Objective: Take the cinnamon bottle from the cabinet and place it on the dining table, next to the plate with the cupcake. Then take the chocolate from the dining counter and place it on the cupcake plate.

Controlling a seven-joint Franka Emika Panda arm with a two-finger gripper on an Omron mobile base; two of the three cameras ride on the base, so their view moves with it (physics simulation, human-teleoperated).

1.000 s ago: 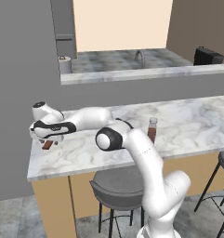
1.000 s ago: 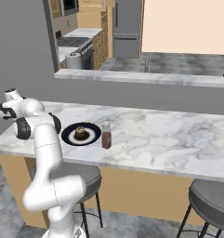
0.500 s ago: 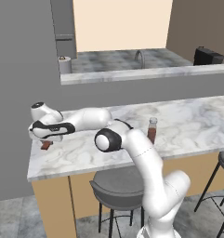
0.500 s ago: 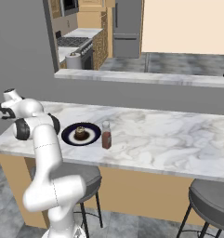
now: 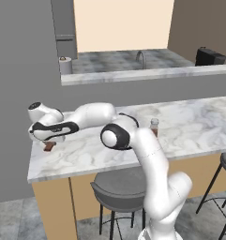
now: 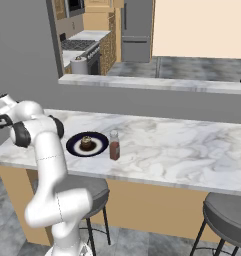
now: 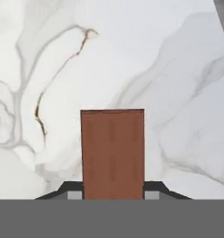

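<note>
Reddish-brown and flat, the chocolate [image 7: 112, 153] lies on the veined marble of the dining table [image 5: 199, 126] near its left end, about midway between the front and back edges. In the hand view the gripper [image 7: 112, 191] is right over it: the two dark finger tips [image 7: 70, 189] sit just outside the bar's long edges, one on each side, so the jaws straddle the bar across its narrow width. Whether they are already pressing on it or only bracketing it, I cannot tell; they look to be touching or very nearly so. Taking the bar by its short dimension makes sense, since that is the span the fingers can close over.

From the left base view the arm reaches far out to the left with the hand low over the bar [image 5: 49, 146], which accounts for the stretched, nearly horizontal pose.

Further along the table, the cinnamon bottle [image 6: 114, 145] stands upright just beside the plate [image 6: 75, 148], on its right, with the cupcake [image 6: 86, 144] at the plate's centre. That half of the job looks done. The plate has bare rim around the cupcake, room enough for the bar once it is lifted and carried across.
</note>
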